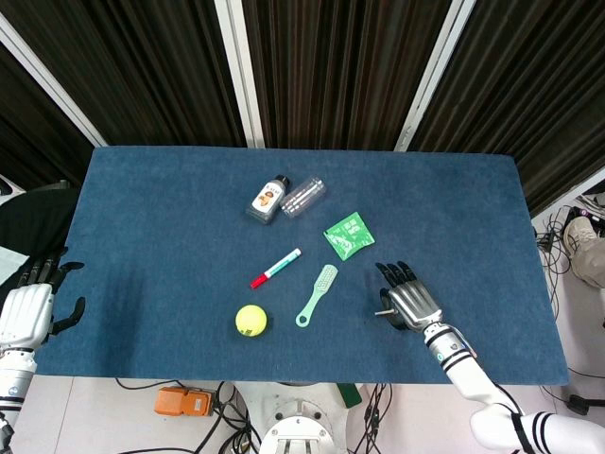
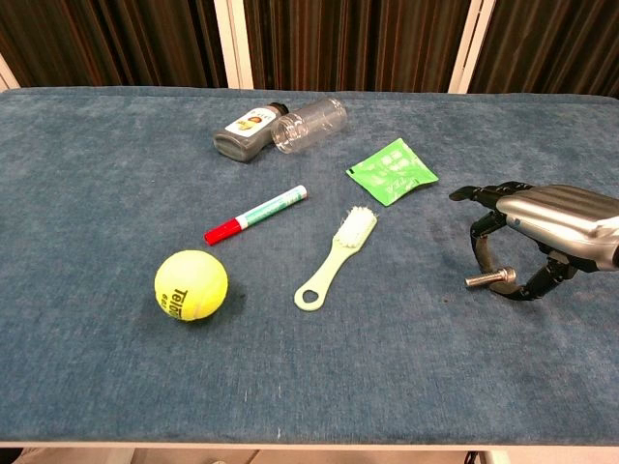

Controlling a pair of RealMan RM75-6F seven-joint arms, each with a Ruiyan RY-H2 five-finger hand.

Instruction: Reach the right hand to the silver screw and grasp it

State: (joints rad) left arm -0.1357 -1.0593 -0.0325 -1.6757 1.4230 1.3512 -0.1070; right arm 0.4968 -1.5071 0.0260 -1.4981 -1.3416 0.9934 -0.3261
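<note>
The silver screw (image 2: 488, 279) lies on the blue table cloth at the front right, its head pointing right and raised a little; it also shows as a small silver bar, the screw (image 1: 383, 311), in the head view. My right hand (image 2: 549, 224) arches over it, only the index finger curled down by the screw and thumb right by the head, the screw's head end between their tips. The head view shows the same right hand (image 1: 412, 303) covering the screw's head end. My left hand (image 1: 26, 310) hangs off the table's front left corner, fingers spread, holding nothing.
A green brush (image 2: 334, 258) and a green sachet (image 2: 391, 171) lie left of the right hand. Further left are a red-capped marker (image 2: 256, 215), a yellow tennis ball (image 2: 191, 285), a small dark bottle (image 2: 248, 131) and a clear tube (image 2: 310, 123).
</note>
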